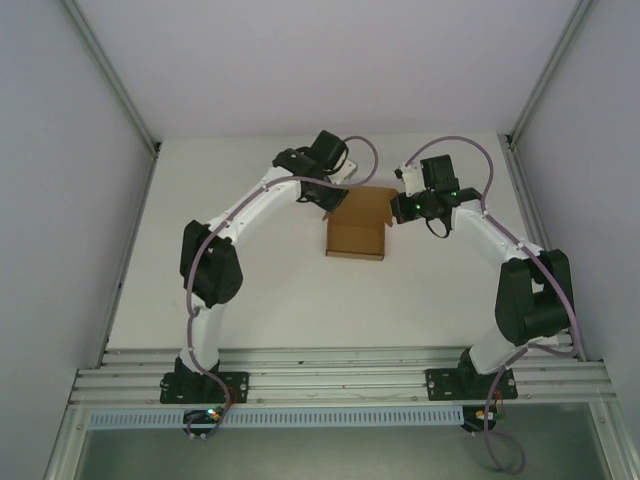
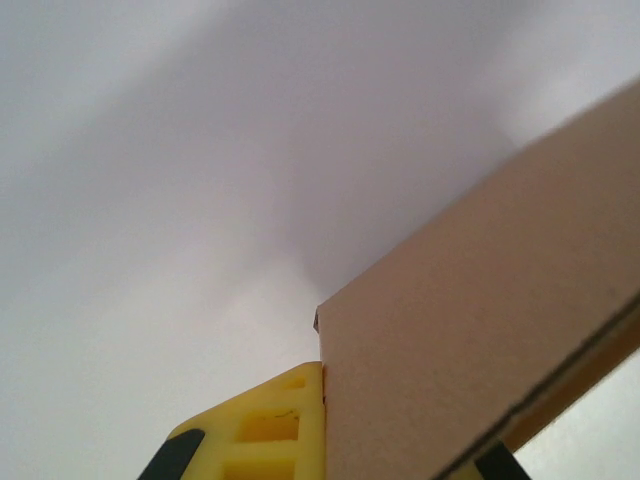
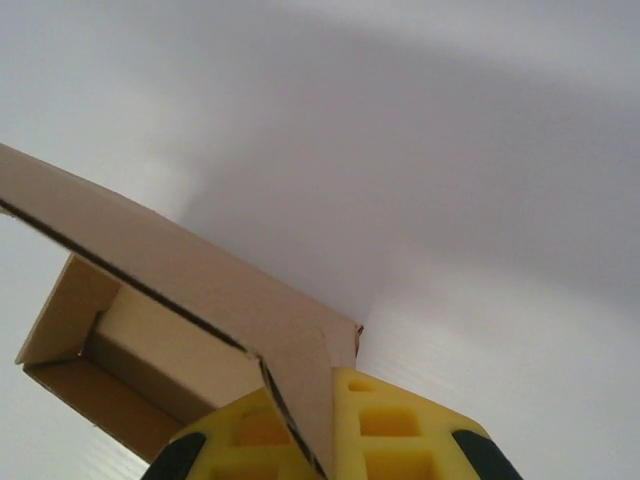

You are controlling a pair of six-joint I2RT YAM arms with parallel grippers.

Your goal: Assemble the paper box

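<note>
Top external | paper box [image 1: 356, 232] matte brown cardboard, shallow rect. | left gripper [image 1: 332, 203] + right gripper [image 1: 396, 212] each pinching a flap

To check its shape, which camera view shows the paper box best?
The top external view: the whole paper box is visible there from above, with nearly its full outline. The left wrist view gives one flat cardboard panel close up; the right wrist view gives a flap and part of the open inside.

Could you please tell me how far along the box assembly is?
Done: the box has side walls folded up into a tray. In hand: the left gripper and right gripper are each shut on a cardboard edge. Left: the tray is open, so closing seems to remain.
</note>
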